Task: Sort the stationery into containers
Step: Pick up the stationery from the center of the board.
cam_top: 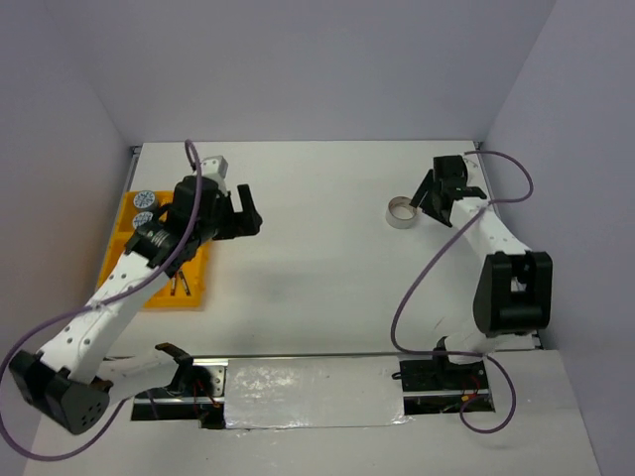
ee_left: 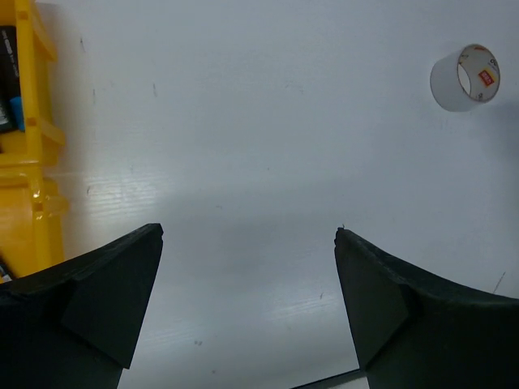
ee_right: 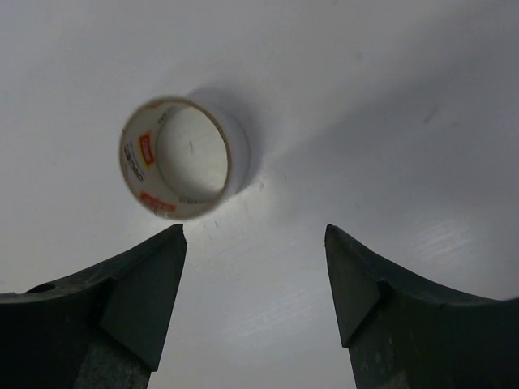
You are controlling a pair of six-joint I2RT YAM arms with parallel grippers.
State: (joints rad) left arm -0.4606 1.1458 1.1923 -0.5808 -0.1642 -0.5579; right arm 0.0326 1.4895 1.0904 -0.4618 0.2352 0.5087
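A silvery tape ring (cam_top: 401, 212) lies on the white table right of centre. My right gripper (cam_top: 425, 198) hovers just beside it, open. In the right wrist view the tape ring (ee_right: 182, 158) sits ahead and left of the open right gripper (ee_right: 255, 231), outside the jaws. My left gripper (cam_top: 253, 211) is open over bare table, right of the yellow tray (cam_top: 111, 260). Two blue-white rolls (cam_top: 145, 198) sit in a far compartment, thin pens (cam_top: 179, 286) in a near one. The left wrist view shows the left gripper (ee_left: 249, 233) holding nothing, the tape ring (ee_left: 465, 77) far right.
The tray's edge (ee_left: 32, 162) shows at the left of the left wrist view, with a black highlighter with a blue end (ee_left: 10, 113) inside. White walls enclose the table on three sides. Purple cables loop from both arms.
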